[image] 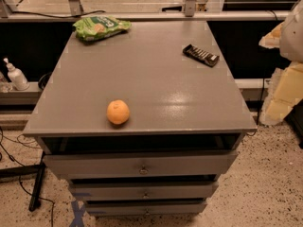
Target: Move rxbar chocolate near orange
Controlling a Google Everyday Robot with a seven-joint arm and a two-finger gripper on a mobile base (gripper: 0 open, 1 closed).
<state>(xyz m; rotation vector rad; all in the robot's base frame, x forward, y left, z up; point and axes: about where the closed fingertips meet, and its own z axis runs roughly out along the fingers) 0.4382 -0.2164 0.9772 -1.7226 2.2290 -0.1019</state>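
A grey, flat-topped bench [151,79] is seen from above and in front, with three grey drawers [142,165] stacked under its front edge, each pulled slightly out.

The flat, narrow bar in a black glossy wrapper with pale lettering, the rxbar chocolate [201,55], lies near the back right corner of the bench. It sits close to the right edge and is turned at a slant.

The small, round, matte orange fruit [118,112] sits near the front edge, a little left of the middle. The bar and the orange are well apart, on a diagonal across the bench top.

A crinkly green snack bag [101,27] lies flat at the back edge, toward the back left corner, far from both the bar and the orange.

I cannot tell whether the gripper is released or clenched. Nothing is touching the bar.

Off the bench, a white pump bottle [14,74] stands on a low ledge to the left. Bulky pale yellow and white shapes [284,93] crowd the right border of the view – what they are is unclear. The floor [265,183] is speckled, and dark cables [14,164] trail across it at the left.
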